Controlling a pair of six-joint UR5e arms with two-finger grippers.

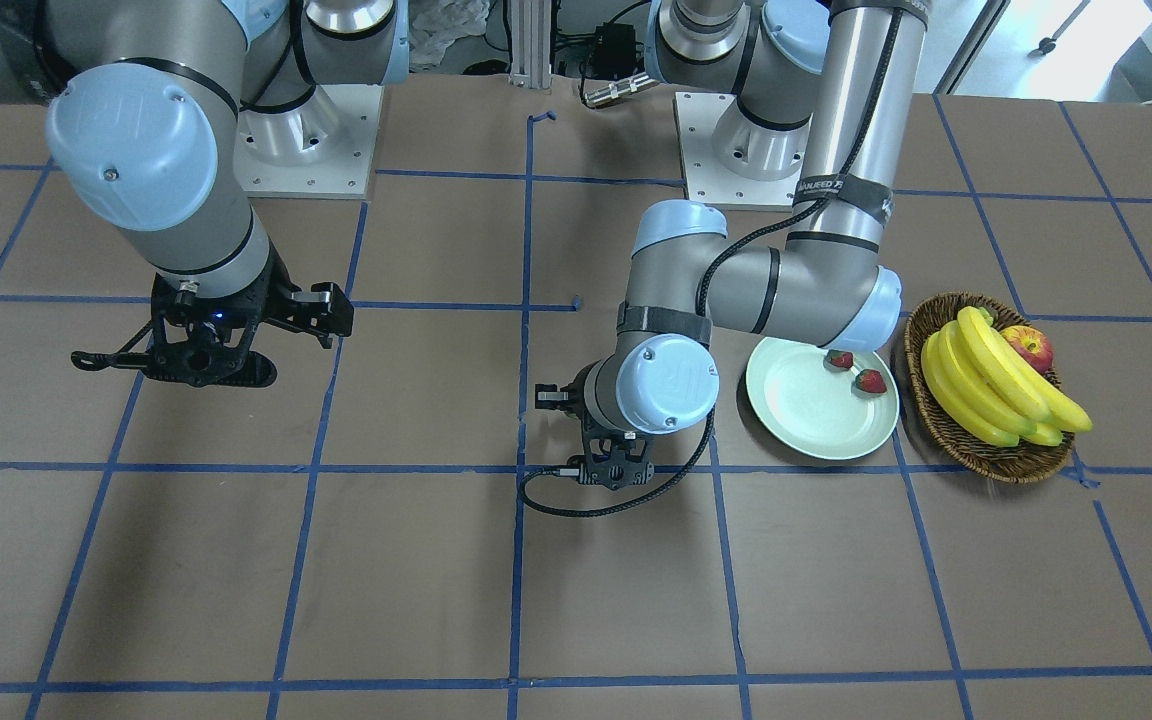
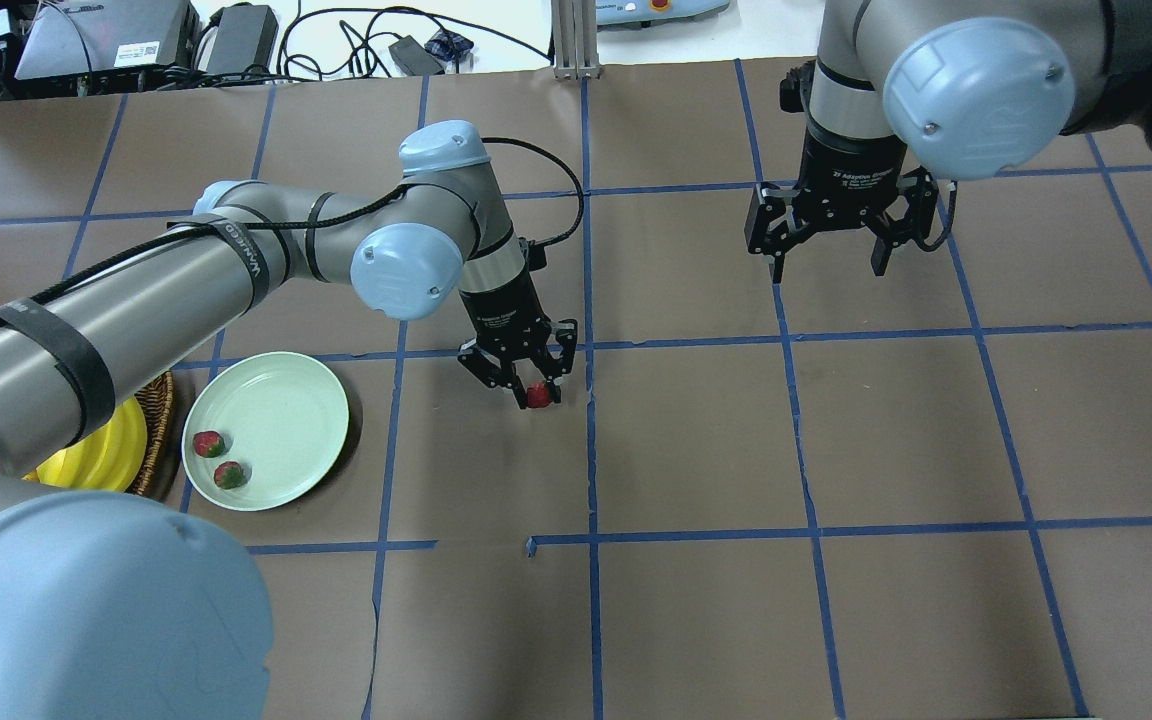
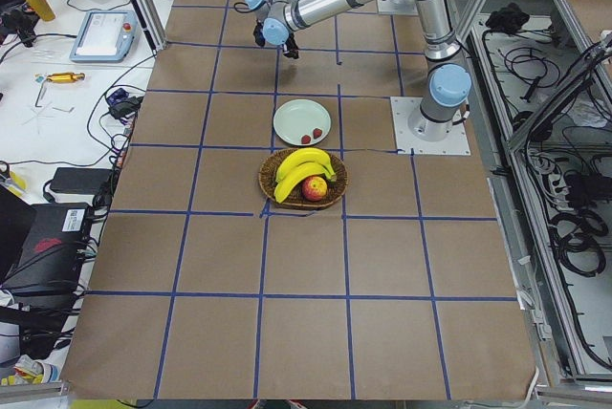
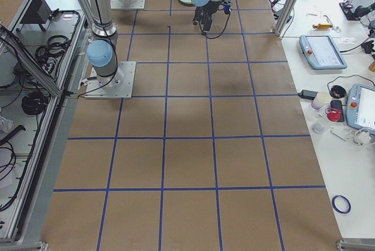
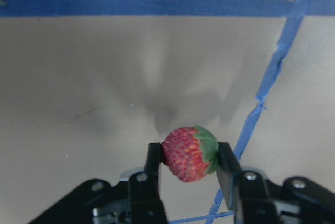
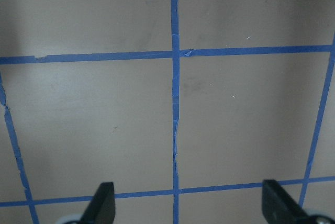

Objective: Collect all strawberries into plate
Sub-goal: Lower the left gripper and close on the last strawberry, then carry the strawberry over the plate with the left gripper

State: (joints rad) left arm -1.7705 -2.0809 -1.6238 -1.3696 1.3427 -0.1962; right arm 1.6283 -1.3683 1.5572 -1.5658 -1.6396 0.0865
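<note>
While two strawberries [image 2: 207,443] are already lying side by side near the rim of the mint-green plate [image 2: 286,405], the third strawberry [image 5: 187,153] is gripped by the left pincer [image 2: 534,396]. The pincer is clamped on the berry's flanks, low over the brown paper-covered desk [image 2: 696,450] and just beside a blue tape line [image 2: 591,440]. It cannot be told for certain whether the berry has been lifted clear of the paper. The step in hand is judged to be the pick-up of the last berry. A lift is called for next, then a carry across to the plate, which stands near on the arm's own side, and a release over bare plate so that the two berries there are not knocked. The right pincer [image 2: 829,268] is held well apart from all this, its fingers spread wide over bare desk with nothing between them. A wicker basket [image 1: 936,425] with bananas [image 1: 986,385] and an apple [image 1: 1029,347] stands just beside the plate and is no part of the task. White lettering is seen on a black strap [image 2: 248,258] around the left arm and on the right wrist, but it is too small to be read with confidence.
</note>
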